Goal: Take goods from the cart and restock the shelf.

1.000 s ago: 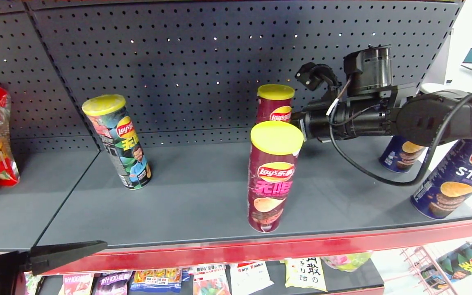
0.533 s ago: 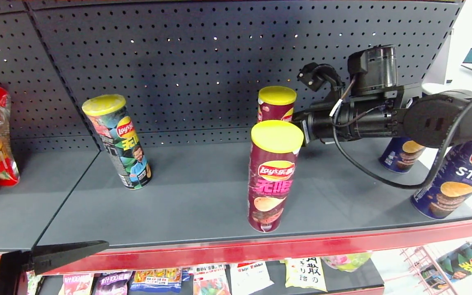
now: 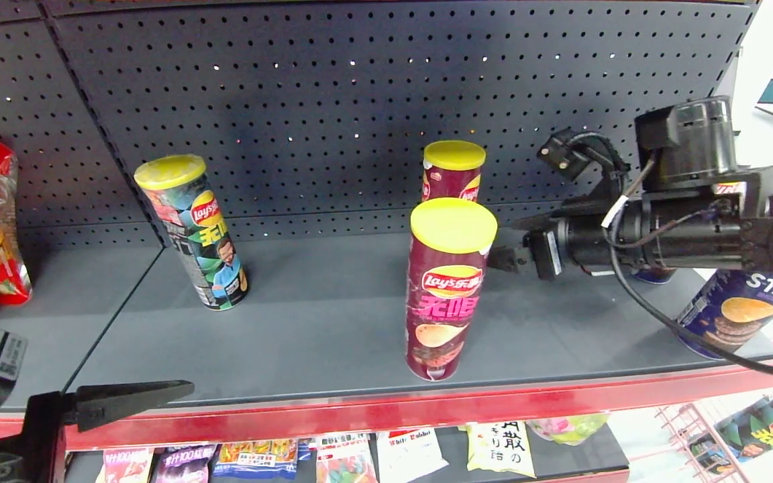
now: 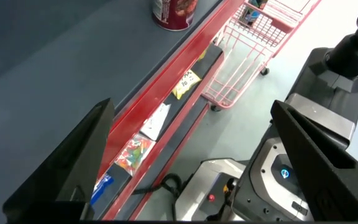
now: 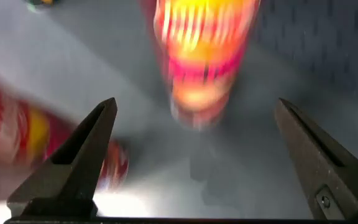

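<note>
Right gripper was wide open, holding nothing, near the rear can. It stood upright at the shelf back, behind the front can. Left gripper gaped empty too.

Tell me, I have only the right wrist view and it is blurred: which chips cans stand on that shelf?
Observer: Two maroon chips cans stand upright, the front can and the rear can by the pegboard.
Operator: Anything else there?
Observer: A green chips can farther left, a blue chips can at the right edge.
Operator: And the left pincer?
Observer: The left pincer hangs open and empty, low near the shelf's red edge.
</note>
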`<state>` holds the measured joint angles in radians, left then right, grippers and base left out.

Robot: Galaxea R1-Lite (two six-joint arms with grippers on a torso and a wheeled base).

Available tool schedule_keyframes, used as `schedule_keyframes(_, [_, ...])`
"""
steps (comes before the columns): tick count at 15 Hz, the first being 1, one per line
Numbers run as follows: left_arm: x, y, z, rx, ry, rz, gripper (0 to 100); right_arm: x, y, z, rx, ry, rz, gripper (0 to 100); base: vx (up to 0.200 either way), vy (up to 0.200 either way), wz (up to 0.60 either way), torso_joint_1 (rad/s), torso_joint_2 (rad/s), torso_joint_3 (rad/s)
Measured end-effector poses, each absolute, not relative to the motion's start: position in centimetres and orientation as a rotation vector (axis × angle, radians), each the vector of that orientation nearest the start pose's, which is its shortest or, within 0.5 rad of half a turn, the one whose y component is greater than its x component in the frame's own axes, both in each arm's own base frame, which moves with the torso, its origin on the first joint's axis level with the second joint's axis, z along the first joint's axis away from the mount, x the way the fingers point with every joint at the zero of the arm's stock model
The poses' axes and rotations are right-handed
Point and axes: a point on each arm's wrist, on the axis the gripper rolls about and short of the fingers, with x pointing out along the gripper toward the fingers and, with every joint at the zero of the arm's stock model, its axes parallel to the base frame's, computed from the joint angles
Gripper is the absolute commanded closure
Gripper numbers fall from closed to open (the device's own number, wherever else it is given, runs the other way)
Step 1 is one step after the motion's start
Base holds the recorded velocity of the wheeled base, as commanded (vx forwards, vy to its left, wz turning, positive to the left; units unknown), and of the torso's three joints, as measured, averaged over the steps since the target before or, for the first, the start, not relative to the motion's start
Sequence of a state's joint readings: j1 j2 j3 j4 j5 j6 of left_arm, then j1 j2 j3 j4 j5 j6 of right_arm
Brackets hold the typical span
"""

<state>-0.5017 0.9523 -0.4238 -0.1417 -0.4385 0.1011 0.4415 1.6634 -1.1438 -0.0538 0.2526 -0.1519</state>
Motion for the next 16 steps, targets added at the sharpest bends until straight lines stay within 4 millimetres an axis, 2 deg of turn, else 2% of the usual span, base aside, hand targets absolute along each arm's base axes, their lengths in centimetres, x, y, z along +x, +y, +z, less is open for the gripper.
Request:
schedule_keyframes(2, [9.6, -6.3, 18.3, 0.106, 0.358, -0.942, 0, 25.3, 12.4, 22.8, -0.186, 0.443, 0.684, 0, 0.0, 0.0, 0.0, 0.0, 0.0, 0.0])
schedule_keyframes(5, [11.3, -7.2, 18.1, 0.111, 0.359, -0.92, 0, 20.8, 10.1, 22.4, -0.181, 0.445, 0.66, 0, 0.0, 0.0, 0.0, 0.0, 0.0, 0.0])
schedule_keyframes(10, [15.6, -9.7, 16.6, 0.117, 0.363, -0.906, 0, 11.4, 6.0, 22.3, -0.172, 0.31, 0.665, 0, 0.0, 0.0, 0.0, 0.0, 0.0, 0.0])
schedule_keyframes(14, [19.2, -12.7, 15.4, 0.131, 0.415, -0.931, 0, 5.4, 2.5, 21.5, -0.154, 0.235, 0.553, 0, 0.0, 0.0, 0.0, 0.0, 0.0, 0.0])
schedule_keyframes(16, [20.8, -13.9, 15.1, 0.136, 0.425, -0.934, 0, 3.3, 1.4, 21.4, -0.145, 0.207, 0.483, 0, 0.0, 0.0, 0.0, 0.0, 0.0, 0.0])
